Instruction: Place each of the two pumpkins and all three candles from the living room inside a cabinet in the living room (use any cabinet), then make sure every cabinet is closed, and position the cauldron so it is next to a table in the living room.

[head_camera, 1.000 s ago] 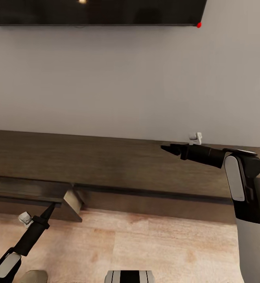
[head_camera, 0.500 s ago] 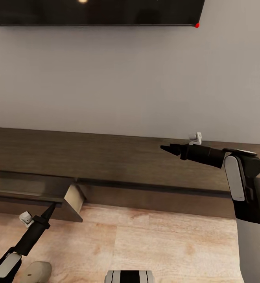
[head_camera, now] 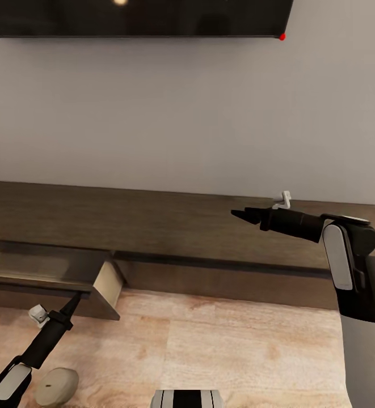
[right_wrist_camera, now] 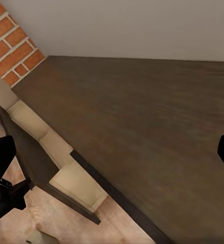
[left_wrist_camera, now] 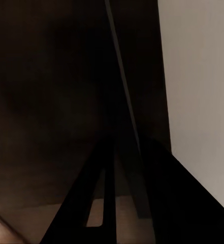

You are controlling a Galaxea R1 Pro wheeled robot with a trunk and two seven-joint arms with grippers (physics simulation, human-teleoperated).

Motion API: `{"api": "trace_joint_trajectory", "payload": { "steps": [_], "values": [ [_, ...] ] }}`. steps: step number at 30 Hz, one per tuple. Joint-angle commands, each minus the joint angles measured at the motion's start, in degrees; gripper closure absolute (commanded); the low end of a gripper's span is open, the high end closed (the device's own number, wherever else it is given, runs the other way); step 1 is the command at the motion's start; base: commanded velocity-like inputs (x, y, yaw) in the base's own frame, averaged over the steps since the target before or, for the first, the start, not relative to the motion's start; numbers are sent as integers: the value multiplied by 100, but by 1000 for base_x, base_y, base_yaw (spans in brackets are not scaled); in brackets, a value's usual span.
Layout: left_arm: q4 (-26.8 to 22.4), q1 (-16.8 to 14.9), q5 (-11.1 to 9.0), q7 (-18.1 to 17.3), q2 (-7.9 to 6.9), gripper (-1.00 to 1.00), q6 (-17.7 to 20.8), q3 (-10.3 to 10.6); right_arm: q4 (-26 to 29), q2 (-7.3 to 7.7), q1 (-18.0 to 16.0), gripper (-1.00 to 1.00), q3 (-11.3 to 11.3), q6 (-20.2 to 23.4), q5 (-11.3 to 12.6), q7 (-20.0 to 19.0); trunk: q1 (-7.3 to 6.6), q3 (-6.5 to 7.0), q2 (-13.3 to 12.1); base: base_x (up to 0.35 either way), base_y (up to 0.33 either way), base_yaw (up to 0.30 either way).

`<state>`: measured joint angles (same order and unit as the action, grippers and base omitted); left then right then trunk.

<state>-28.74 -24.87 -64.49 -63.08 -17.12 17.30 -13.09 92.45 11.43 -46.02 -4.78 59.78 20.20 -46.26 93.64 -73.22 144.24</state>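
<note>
Facing the cabinet (head_camera: 170, 226) with its drawer (head_camera: 51, 272) pulled out for loading — left pincer (head_camera: 74, 302) pressed together, right pincer (head_camera: 241, 215) wide open, candle (head_camera: 57, 386) on the floor

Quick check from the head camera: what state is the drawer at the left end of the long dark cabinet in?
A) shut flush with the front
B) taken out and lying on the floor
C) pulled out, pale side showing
C: the drawer juts forward from the cabinet, its pale side panel exposed, just beyond the left gripper.
</note>
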Motion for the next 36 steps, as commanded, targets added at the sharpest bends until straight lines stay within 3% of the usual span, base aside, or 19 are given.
{"api": "trace_joint_trajectory", "payload": {
  "steps": [1,36],
  "values": [
    [88,0,5,6,-2,100,20,6,1,0,-4,-100,-4,22,-25,-37,0,-5,1,-84,2,0],
    [88,0,-2,22,-2,100,23,-7,1,0,-5,-100,3,22,-25,-47,0,-5,1,-119,15,0]
  ]
}}
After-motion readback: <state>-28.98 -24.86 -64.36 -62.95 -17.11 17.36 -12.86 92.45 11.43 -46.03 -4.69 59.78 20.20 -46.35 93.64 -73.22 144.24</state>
